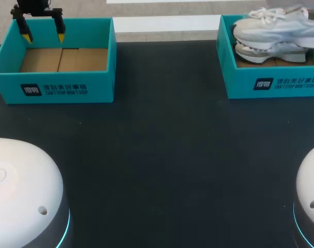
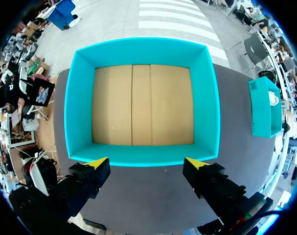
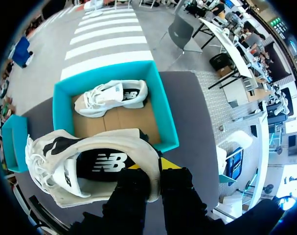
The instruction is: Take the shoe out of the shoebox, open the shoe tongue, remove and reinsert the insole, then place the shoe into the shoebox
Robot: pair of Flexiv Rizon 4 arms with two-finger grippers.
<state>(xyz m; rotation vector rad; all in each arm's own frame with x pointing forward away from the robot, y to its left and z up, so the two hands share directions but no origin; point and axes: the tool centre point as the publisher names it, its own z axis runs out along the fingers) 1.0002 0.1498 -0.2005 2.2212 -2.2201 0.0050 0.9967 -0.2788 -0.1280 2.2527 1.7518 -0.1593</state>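
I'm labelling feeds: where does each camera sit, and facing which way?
Head view: above, behind, looking down on table; arm bases, left gripper show.
Left wrist view: above empty shoebox, looking down; left gripper open.
Right wrist view: above second shoebox, looking down; right gripper holding shoe.
Head and left wrist share the empty shoebox.

Dark bench (image 1: 167, 144), two teal boxes on it.
The far-left shoebox (image 1: 58, 90) sits at ten o'clock, the right shoebox (image 1: 281, 85) at two o'clock, well apart, both open-topped.
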